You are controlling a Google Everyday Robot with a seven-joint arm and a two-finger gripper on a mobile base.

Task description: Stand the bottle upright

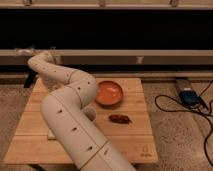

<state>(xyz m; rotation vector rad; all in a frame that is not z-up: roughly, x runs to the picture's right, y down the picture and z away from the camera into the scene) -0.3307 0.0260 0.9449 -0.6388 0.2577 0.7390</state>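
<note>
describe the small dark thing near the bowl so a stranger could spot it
On the wooden table, the white robot arm runs up the left side, its gripper hidden behind it. Right of the arm sits an orange bowl; just in front of it lies a small oblong object, the only dark reddish-brown thing on the boards.

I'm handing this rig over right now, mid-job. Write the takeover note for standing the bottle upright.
Pincer: at the end of the white arm, hidden behind it, low over the left part of the light wooden table. Whether it holds anything cannot be told.
Bottle: the small whitish plastic bottle is not in view; the arm covers much of the table's left half and may hide it.
Also on the table: a round orange bowl, with a small dark reddish-brown object in front of it.
Done: nothing that can be confirmed.
Left: find the bottle, grasp it, stand it upright.
</note>
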